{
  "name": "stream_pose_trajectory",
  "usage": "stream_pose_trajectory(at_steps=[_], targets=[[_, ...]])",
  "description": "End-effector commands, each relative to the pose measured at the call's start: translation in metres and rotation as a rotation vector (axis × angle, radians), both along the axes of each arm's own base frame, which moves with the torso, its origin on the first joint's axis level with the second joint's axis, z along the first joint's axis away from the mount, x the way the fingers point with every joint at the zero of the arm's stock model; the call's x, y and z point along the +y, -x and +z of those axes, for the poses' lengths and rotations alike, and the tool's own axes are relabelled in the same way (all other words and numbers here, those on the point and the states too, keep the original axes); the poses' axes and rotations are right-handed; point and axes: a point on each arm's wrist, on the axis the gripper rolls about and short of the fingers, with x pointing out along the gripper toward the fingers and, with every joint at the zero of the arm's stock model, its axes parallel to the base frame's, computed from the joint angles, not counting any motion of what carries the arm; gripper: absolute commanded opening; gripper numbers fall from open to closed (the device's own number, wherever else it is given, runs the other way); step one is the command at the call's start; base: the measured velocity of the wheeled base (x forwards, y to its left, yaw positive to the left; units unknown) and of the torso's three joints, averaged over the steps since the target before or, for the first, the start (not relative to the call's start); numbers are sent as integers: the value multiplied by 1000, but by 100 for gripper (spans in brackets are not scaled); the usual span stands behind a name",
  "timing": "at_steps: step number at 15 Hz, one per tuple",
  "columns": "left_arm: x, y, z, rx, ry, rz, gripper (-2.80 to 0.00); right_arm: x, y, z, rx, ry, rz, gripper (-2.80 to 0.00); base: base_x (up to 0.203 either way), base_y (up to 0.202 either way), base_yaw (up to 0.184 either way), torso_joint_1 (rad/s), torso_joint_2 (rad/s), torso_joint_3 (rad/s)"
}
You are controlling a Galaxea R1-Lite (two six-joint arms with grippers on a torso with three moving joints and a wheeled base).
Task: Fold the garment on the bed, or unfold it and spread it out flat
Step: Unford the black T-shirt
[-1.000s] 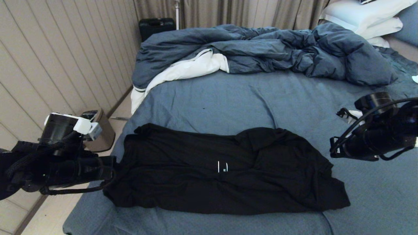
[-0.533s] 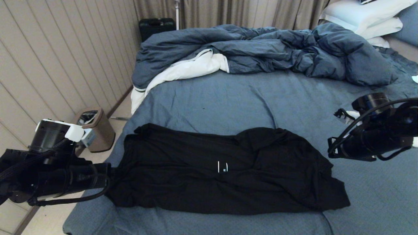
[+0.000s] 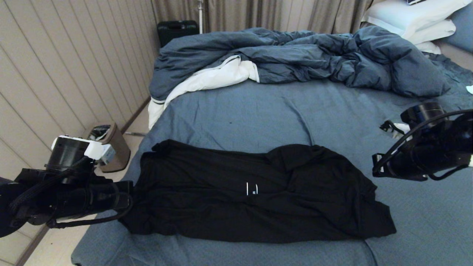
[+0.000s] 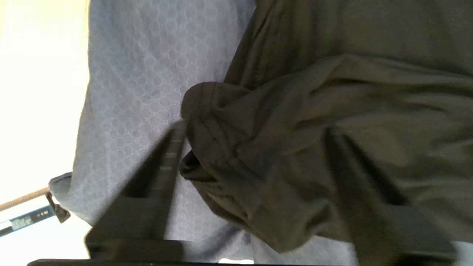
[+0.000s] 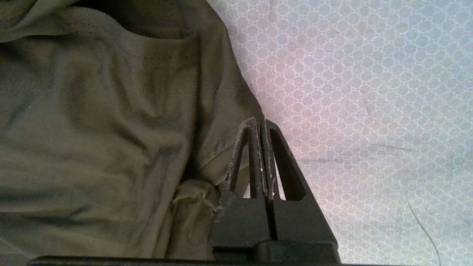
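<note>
Garment (image 3: 255,192) flat on bed (image 3: 258,111), left tool (image 4: 255,147) spread around its edge, right tool (image 5: 260,127) pressed together beside it.

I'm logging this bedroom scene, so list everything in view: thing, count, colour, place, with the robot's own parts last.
garment: one, black, lying folded across the near part of the bed
bed: one, slate-blue sheet, filling the middle
duvet: one, dark blue with white lining, bunched at the far side
pillows: stacked, white, far right corner
bin: one, brown, on the floor left of the bed
case: one, black, by the curtain
left gripper: one, black, open astride the garment's left edge
right gripper: one, black, shut, at the garment's right edge
</note>
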Motion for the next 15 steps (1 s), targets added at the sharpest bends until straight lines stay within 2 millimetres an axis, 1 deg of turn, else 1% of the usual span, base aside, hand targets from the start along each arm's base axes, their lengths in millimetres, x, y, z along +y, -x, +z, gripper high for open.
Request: stream_pose_trajectory(at_steps=[1, 7, 11, 13, 15], targets=[[-2, -5, -9, 32, -6, 2, -280, 0, 1, 1, -3, 0, 0, -280, 0, 0, 0, 0, 0, 0], [-1, -4, -11, 39, -7, 5, -280, 0, 0, 2, -8, -1, 1, -280, 0, 0, 0, 0, 0, 0], [0, -1, -3, 6, 11, 17, -280, 1, 0, 3, -10, -1, 1, -280, 0, 0, 0, 0, 0, 0], [2, 9, 11, -40, 25, 18, -280, 0, 0, 3, -11, -1, 0, -280, 0, 0, 0, 0, 0, 0], [6, 31, 28, -79, 35, 6, -280, 0, -1, 5, -17, -1, 0, -280, 0, 0, 0, 0, 0, 0]])
